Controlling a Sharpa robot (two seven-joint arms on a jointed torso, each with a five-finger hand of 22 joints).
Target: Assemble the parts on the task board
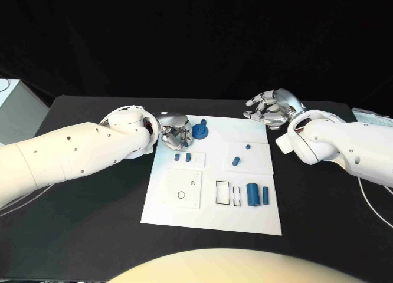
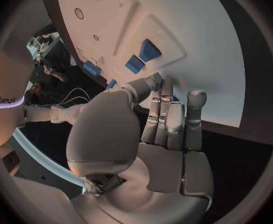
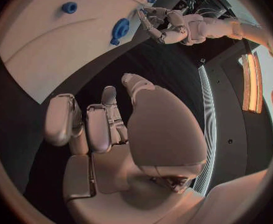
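Observation:
The white task board (image 1: 163, 203) lies in the middle of the black table. A blue gear-like part (image 1: 202, 130) stands near its far left corner. My left hand (image 1: 173, 134) hovers at the board's left edge beside that part, fingers bent in with the thumb (image 2: 150, 81) drawn against them. Whether anything is pinched there is hidden. Two small blue blocks (image 2: 143, 55) lie just past the fingertips. My right hand (image 1: 271, 108) hangs off the board's far right corner, fingers (image 3: 99, 127) curled in with nothing in them.
More blue parts lie on the board: two small pieces (image 1: 236, 160) near the middle and two cylinders (image 1: 252, 193) on the right by rectangular slots (image 1: 223, 192). A square raised plate (image 1: 183, 188) sits at the left. A pale box (image 1: 9, 109) stands at the table's far left.

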